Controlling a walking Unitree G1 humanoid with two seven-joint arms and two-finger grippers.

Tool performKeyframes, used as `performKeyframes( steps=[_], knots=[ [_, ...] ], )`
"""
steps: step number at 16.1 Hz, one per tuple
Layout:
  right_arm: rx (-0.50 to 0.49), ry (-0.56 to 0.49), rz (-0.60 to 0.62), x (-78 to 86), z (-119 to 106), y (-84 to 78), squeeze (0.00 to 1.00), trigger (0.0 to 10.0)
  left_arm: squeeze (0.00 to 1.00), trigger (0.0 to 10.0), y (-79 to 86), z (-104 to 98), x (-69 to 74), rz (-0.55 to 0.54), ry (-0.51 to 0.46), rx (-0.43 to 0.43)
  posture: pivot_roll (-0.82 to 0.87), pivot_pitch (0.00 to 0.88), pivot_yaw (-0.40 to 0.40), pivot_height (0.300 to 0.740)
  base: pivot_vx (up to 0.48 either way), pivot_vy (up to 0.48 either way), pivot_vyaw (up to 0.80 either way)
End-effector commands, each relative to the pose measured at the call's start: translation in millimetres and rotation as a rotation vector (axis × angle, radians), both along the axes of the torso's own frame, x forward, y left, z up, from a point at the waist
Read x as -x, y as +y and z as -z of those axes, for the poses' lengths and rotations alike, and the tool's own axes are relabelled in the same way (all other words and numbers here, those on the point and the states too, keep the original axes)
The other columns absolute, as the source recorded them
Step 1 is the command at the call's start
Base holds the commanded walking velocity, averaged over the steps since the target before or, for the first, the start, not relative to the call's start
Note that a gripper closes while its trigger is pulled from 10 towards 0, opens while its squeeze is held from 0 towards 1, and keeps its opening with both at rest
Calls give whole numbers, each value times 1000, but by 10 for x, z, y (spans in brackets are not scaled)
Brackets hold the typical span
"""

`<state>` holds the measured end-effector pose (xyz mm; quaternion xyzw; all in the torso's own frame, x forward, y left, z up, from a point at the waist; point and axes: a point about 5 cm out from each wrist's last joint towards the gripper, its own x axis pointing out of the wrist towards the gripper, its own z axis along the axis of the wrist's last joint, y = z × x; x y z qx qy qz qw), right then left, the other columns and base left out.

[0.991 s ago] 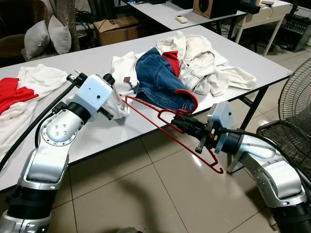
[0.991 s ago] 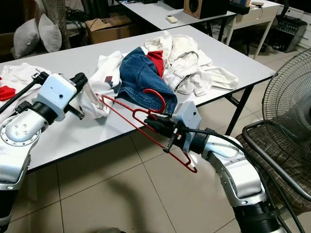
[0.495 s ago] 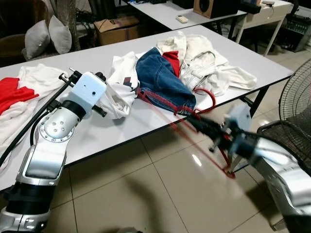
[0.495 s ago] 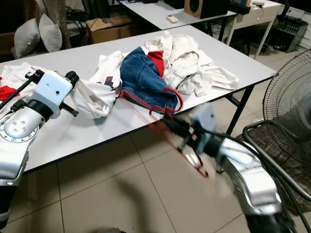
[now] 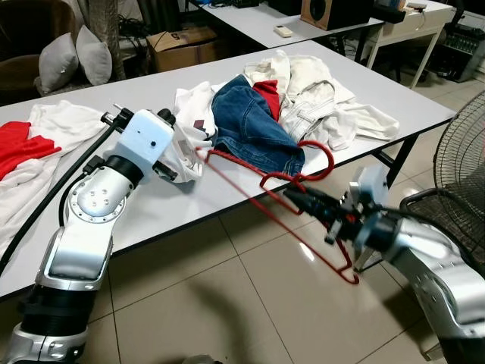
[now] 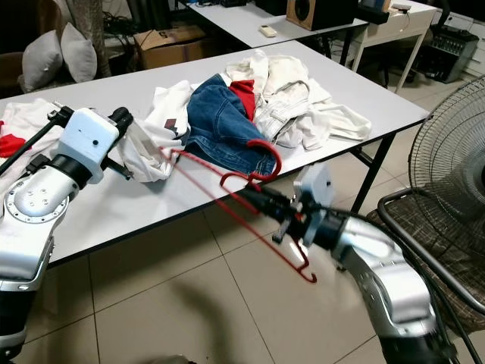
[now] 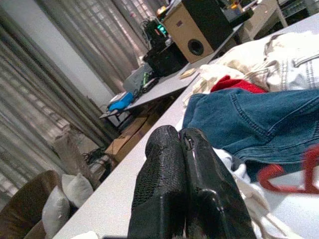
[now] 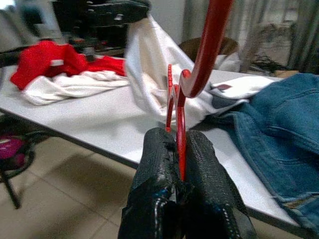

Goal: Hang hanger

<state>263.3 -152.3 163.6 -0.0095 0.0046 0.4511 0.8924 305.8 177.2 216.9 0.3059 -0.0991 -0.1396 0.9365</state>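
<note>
1. The right end effector (image 5: pixel 294 198) has its two black fingers clamped on the red hanger (image 5: pixel 282 203), gripping the wire close under the hook (the right wrist view shows the wire pinched between the pads).
2. The hanger is held in the air at the near edge of the bench (image 5: pixel 189 208). Its hook curls up beside the blue jeans (image 5: pixel 250 129), one end of its frame reaches toward the white shirt (image 5: pixel 186 140), and the other end hangs down over the tiled floor (image 5: pixel 227 303).
3. The left end effector (image 7: pixel 182 191) sits over the bench next to the white shirt, fingers pressed together. The left wrist view shows nothing between the tips; from the head views I cannot tell whether cloth is caught lower down.
4. More clothes lie on the bench: a pile of white garments (image 5: pixel 318 102) behind the jeans and a red and white garment (image 5: pixel 30 144) at the far left end. A fan (image 5: pixel 458 163) stands to the robot's right.
5. Progress, as I judge it: the hanger is picked up and securely held, so the grasp is done. The hanging itself is not: no rail, hook or rack to receive it is visible in these views.
6. What is left is to carry the hanger to wherever it belongs and set its hook over that support. Whether a garment must go onto it first, the pictures do not say.
</note>
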Motion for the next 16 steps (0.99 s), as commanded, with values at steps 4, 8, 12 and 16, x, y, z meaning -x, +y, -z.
performKeyframes(
  steps=[4, 8, 12, 16],
  knots=[
    [-20, -25, 26, -151, -23, 22, 0, 10000, 0, 0, -97, -84, 26, 45, -30, -3, -62, 0, 51, 740, 0, 0, 0],
    [-42, -26, -32, -164, -32, 89, 0, 10000, 0, 0, -79, -52, 24, 17, -15, -8, -54, 0, 43, 740, 0, 0, 0],
    [-62, -27, -60, -32, -55, 47, 0, 10000, 0, 0, 3, -26, -19, -34, -2, -23, -71, 0, 52, 740, 0, 0, 0],
    [-45, -18, -50, -26, -18, 32, 0, 10000, 0, 0, -87, -64, -39, 11, -18, -8, -75, 0, 54, 740, 0, 0, 0]
  ],
)
